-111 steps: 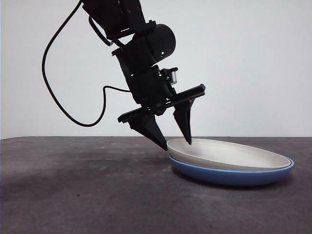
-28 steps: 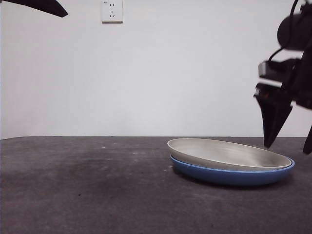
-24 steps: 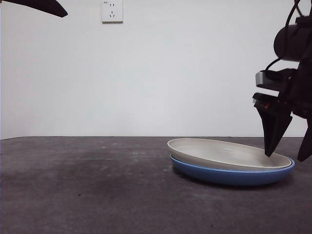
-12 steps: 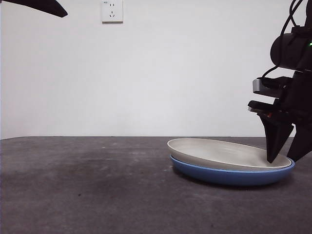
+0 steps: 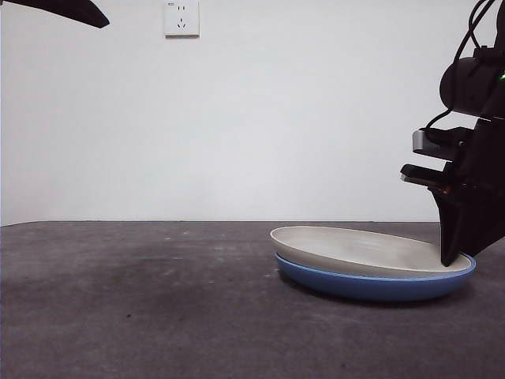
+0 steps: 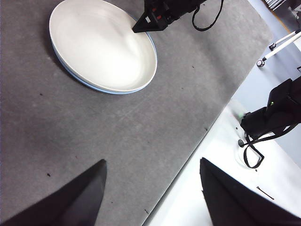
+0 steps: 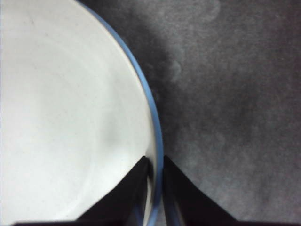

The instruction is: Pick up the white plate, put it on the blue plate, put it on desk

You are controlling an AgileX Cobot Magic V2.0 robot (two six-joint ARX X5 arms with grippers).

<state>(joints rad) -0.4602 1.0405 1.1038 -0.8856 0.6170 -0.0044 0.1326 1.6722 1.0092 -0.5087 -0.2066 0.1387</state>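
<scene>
The white plate lies nested in the blue plate on the desk, right of centre. My right gripper stands at the stack's right rim. In the right wrist view its jaws are closed with one jaw inside the white plate and one outside the blue rim. My left gripper is open and empty, high above the desk. From there I see the white plate, a sliver of blue rim and the right gripper.
A wall socket sits on the white back wall. The left arm shows only as a black tip at the top left corner. The left wrist view shows the desk's edge, with a black device beyond it.
The right gripper has come in from the right, dropped onto the stack's right rim and closed its jaws there. The plates have not moved. The left arm lifted away earlier.
</scene>
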